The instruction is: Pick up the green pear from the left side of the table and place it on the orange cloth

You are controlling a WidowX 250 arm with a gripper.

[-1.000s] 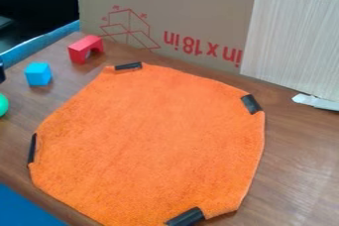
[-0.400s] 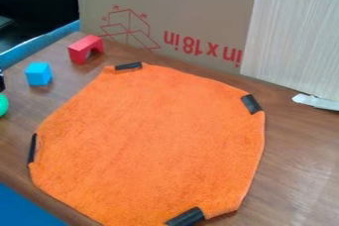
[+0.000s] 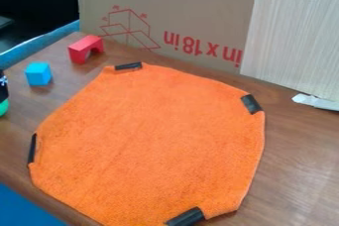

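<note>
Part of the black gripper (image 3: pixel 3 87) shows at the left edge of the camera view. It is directly above a round green object (image 3: pixel 3 107) and covers its upper part; whether they touch, I cannot tell. A blue cube (image 3: pixel 38 74) stands on the wooden table (image 3: pixel 291 150), to the right of the gripper and a little farther back. Behind the cube is a red arch block (image 3: pixel 85 49). An orange cloth (image 3: pixel 149 141) lies flat across the middle, with black tape (image 3: pixel 252 104) at several of its edges.
A cardboard panel (image 3: pixel 192 2) with red print stands upright along the back, with a pale wood-grain board (image 3: pixel 291 36) at its right. A white strip (image 3: pixel 316 102) lies at the board's foot. Blue material (image 3: pixel 23 207) shows at the lower left.
The gripper has come down and slightly right at the left edge, and now hides the top of the green object. The blocks and cloth have stayed put.
</note>
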